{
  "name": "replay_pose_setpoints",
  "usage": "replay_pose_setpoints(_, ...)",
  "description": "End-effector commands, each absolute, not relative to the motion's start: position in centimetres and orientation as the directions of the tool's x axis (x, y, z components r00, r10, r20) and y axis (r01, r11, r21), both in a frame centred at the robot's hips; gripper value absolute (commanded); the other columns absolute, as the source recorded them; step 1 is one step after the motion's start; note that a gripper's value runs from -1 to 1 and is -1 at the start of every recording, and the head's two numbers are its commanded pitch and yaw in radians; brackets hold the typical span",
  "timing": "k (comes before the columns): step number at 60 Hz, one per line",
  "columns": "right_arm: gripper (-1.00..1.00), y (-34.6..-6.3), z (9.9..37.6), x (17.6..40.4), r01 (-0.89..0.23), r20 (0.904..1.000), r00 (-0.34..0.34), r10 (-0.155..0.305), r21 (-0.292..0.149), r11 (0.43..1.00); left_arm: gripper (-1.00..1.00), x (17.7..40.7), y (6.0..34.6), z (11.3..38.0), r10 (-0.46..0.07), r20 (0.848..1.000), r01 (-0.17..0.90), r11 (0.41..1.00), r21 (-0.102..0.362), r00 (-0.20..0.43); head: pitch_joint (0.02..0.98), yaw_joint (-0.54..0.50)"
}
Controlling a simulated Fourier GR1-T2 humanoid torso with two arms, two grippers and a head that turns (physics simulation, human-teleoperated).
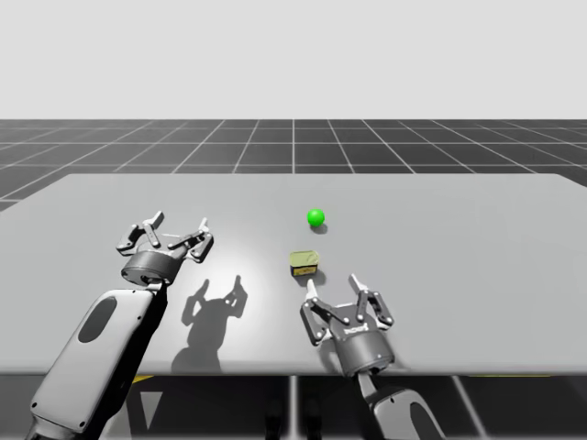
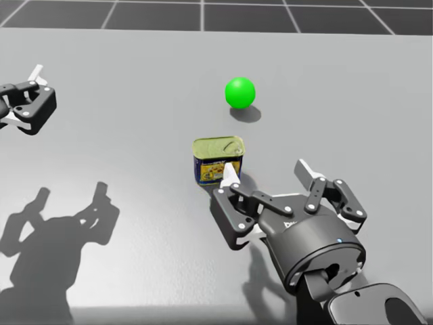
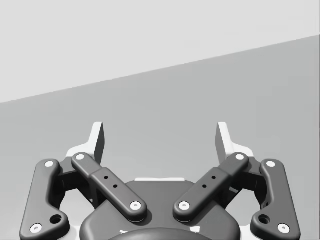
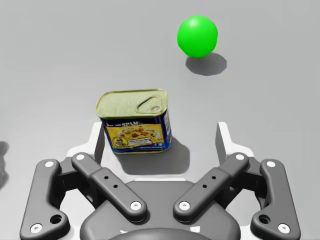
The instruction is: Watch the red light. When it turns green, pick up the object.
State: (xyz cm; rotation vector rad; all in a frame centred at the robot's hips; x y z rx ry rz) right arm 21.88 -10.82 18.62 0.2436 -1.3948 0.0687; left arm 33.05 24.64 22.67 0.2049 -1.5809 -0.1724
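The rectangular blue-and-yellow can (image 4: 135, 122) stands upright on the grey tabletop (image 1: 459, 229), with the light (image 4: 197, 36) just beyond it. The light is seen to be green, so the waiting step is judged finished and the pick-up is the step in hand.

The right tool (image 4: 160, 140) is held low just short of the can, its fingers spread wide apart and clamped on nothing. The can is not centred in the opening: it sits off towards one finger (image 4: 97, 140), and whether that finger touches it cannot be told.

The left tool (image 1: 181, 222) hovers well apart from the can, its fingers likewise spread with nothing between them.

For the next move, a small sideways correction is called for so that the can is centred. The right tool would then be advanced until both fingers flank the can's narrow sides, closed, and lifted. Without the correction, the can may be pushed or tipped by the nearer finger.
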Motion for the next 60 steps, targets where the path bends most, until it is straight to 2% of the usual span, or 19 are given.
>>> replay_pose_setpoints(1,-1.00,-8.5,16.9,21.6,-0.223,0.9730,0.217,-0.078,0.127,0.967,-1.00,33.0,24.6,22.7,-0.237,0.971,-0.021,0.971,0.236,-0.017,0.813,-0.04)
replay_pose_setpoints(21,-1.00,-5.8,15.7,23.1,-0.220,0.9641,0.263,-0.036,0.096,0.971,-1.00,33.0,24.5,22.7,-0.233,0.972,-0.017,0.972,0.233,-0.017,0.820,-0.04)
replay_pose_setpoints(25,-1.00,-5.6,15.5,23.8,-0.197,0.9695,0.244,-0.020,0.070,0.978,-1.00,33.0,24.4,22.7,-0.232,0.973,-0.017,0.973,0.232,-0.017,0.821,-0.04)
replay_pose_setpoints(31,-1.00,-5.2,15.1,24.7,-0.182,0.9681,0.250,-0.008,0.055,0.982,-1.00,32.9,24.4,22.7,-0.232,0.973,-0.016,0.973,0.231,-0.017,0.822,-0.04)
replay_pose_setpoints(34,-1.00,-5.0,14.8,25.4,-0.166,0.9714,0.237,0.012,0.029,0.986,-1.00,32.9,24.4,22.7,-0.231,0.973,-0.017,0.973,0.231,-0.018,0.823,-0.04)
replay_pose_setpoints(36,-1.00,-5.0,14.7,25.7,-0.161,0.9701,0.242,0.010,0.030,0.987,-1.00,32.9,24.4,22.7,-0.231,0.973,-0.017,0.973,0.230,-0.018,0.823,-0.04)
replay_pose_setpoints(40,-1.00,-4.8,14.4,26.6,-0.129,0.9713,0.236,0.026,0.005,0.992,-1.00,32.9,24.5,22.8,-0.230,0.973,-0.017,0.973,0.230,-0.018,0.825,-0.03)
replay_pose_setpoints(56,-1.00,-4.0,13.8,29.0,-0.110,0.9680,0.248,0.040,-0.013,0.994,-1.00,32.9,24.6,22.8,-0.228,0.973,-0.020,0.973,0.228,-0.019,0.827,-0.03)
replay_pose_setpoints(60,-1.00,-4.0,13.7,29.7,-0.095,0.9696,0.240,0.047,-0.025,0.995,-1.00,32.9,24.6,22.8,-0.228,0.973,-0.020,0.973,0.228,-0.018,0.828,-0.03)
